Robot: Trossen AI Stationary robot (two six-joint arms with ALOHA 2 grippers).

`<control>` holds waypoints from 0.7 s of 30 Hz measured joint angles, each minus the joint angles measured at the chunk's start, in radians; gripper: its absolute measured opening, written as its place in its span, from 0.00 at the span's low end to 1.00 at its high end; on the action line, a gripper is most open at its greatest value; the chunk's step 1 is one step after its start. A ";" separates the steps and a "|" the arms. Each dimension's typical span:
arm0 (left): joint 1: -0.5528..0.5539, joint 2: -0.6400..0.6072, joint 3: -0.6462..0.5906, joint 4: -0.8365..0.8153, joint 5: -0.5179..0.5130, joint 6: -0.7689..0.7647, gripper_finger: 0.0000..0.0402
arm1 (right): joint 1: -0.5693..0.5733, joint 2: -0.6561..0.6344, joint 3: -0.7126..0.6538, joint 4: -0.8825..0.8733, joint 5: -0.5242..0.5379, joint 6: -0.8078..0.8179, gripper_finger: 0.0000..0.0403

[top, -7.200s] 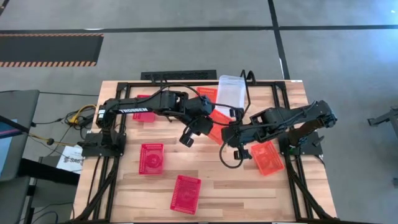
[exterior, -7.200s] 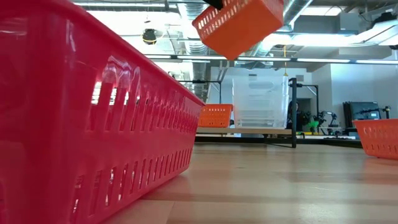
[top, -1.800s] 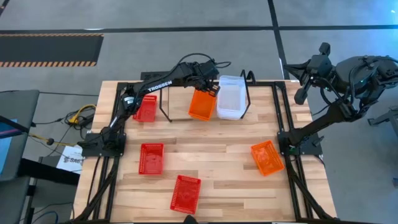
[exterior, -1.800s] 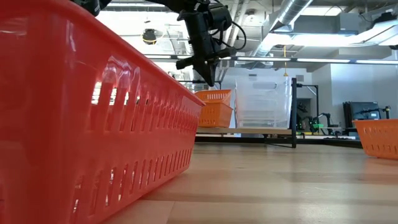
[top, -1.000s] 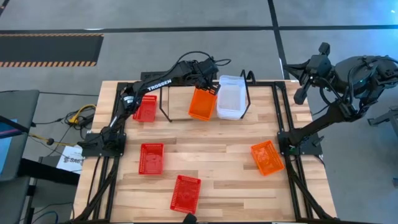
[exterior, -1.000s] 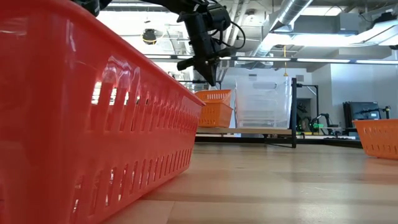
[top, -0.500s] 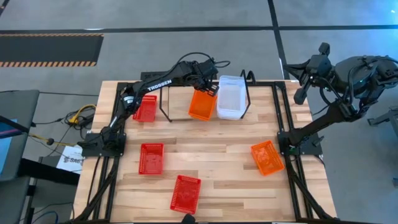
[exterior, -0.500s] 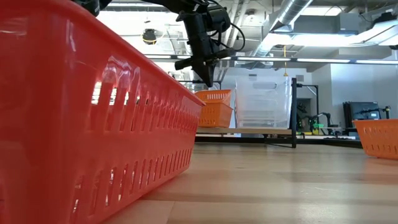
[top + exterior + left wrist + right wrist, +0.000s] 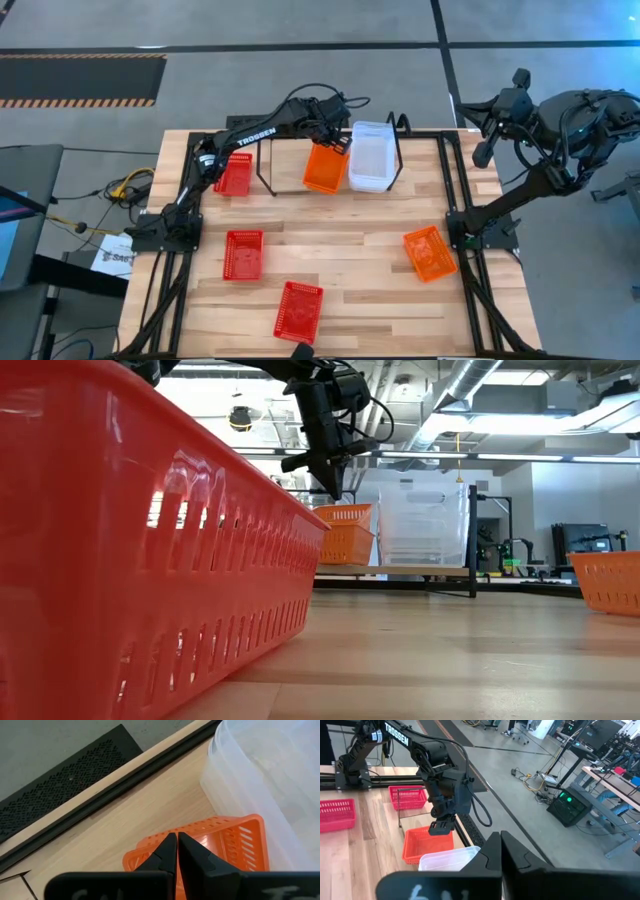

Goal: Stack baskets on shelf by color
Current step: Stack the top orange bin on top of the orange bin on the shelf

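On the black rod shelf [image 9: 260,178] at the table's far side an orange basket [image 9: 325,168] sits in the middle, with stacked clear baskets [image 9: 371,157] to its right, and a red basket [image 9: 234,174] stands on the table left of the shelf. My left gripper [image 9: 176,842] is shut and hangs just above the orange basket's far rim [image 9: 345,510], apart from it. My right gripper [image 9: 500,845] is shut, raised high beyond the table's right edge. Two more red baskets [image 9: 244,253] [image 9: 300,311] and another orange basket [image 9: 430,253] lie on the table.
The shelf's looped upright [image 9: 400,130] stands just right of the clear baskets. The nearest red basket [image 9: 150,560] fills the low view's left. Bare wood lies across the table's middle [image 9: 340,235]. A black floor grate [image 9: 60,795] lies beyond the far edge.
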 joint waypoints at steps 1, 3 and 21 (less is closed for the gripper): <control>0.000 0.000 0.000 0.000 0.000 0.000 0.00 | 0.000 0.000 0.000 0.000 0.000 0.000 0.02; 0.000 0.000 -0.001 0.001 0.000 0.005 0.00 | 0.000 0.000 0.000 0.000 0.000 0.002 0.02; -0.005 0.002 -0.065 0.069 0.025 0.007 0.00 | 0.000 0.000 0.000 0.000 -0.001 0.001 0.02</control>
